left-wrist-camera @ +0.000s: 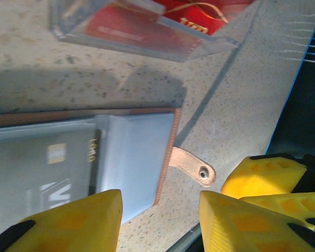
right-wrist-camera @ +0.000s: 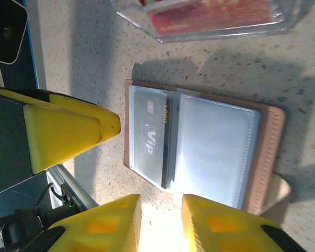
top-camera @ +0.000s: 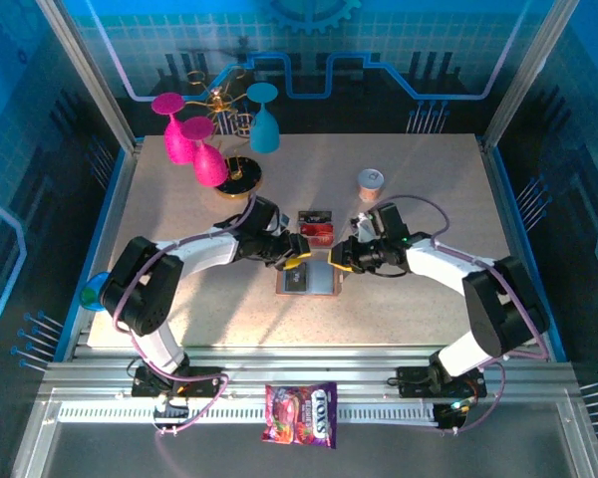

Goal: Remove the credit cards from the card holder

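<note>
Brown holder [top-camera: 307, 280] is lying open mid-tabletop, one card [right-wrist-camera: 147, 137] pocketed; your left gripper [left-wrist-camera: 160, 203] and right gripper [right-wrist-camera: 160, 203] are hovering released, empty.

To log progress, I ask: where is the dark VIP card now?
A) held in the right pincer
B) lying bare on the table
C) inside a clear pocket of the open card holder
C: the dark card lies behind clear plastic inside the open card holder.
</note>
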